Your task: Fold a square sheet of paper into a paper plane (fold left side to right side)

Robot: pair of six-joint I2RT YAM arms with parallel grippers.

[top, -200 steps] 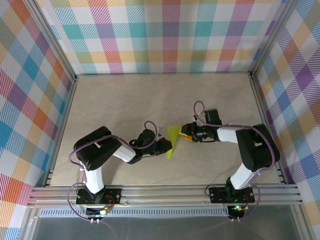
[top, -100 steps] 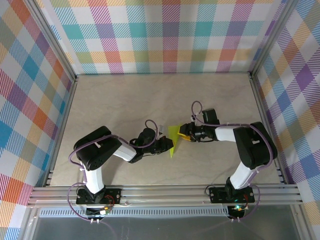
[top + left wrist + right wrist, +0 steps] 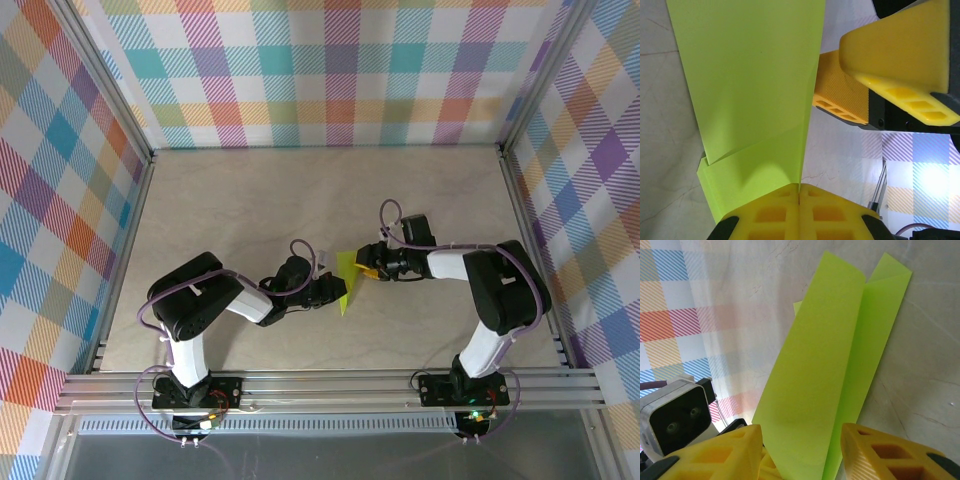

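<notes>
The left fingers (image 3: 770,215) press together, pinching the paper (image 3: 755,75); the right fingers (image 3: 880,450) stand apart, straddling its other end.

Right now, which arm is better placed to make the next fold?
Probably the right: the right gripper is open around the folded lime paper, while the left gripper is shut on it, holding it.

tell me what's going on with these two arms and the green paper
Both arms meet in the middle of the table at a partly folded lime paper. The left gripper is shut on one end of it. The right gripper is open, with a finger on either side of the paper, not clamping it.
</notes>
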